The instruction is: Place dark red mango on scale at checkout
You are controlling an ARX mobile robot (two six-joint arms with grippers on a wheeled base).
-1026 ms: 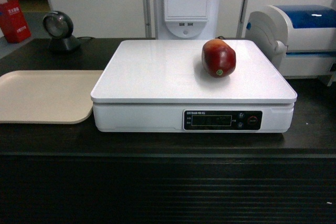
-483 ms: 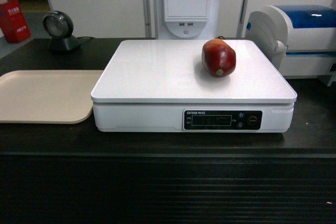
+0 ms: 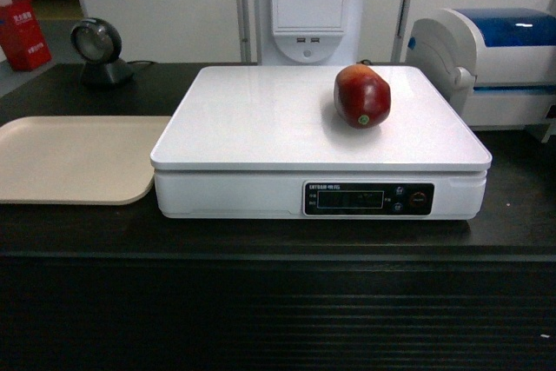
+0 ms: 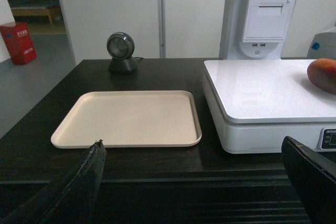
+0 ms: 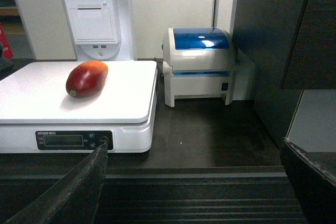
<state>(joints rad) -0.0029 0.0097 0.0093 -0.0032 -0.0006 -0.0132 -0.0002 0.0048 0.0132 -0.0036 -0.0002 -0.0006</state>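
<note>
- Beige tray lies flat on the left of the dark checkout surface, just beside the scale.
- Dark red mango rests on the scale top, right-rear area, touching nothing else.
- White-and-blue printer sits right of the scale.
- Left hand: fingers spread wide, holding nothing.
- Right hand: same, fingers apart, nothing held, low in front of the surface.

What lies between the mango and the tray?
Only bare white scale top lies between the mango and the tray, as the head view shows.
</note>
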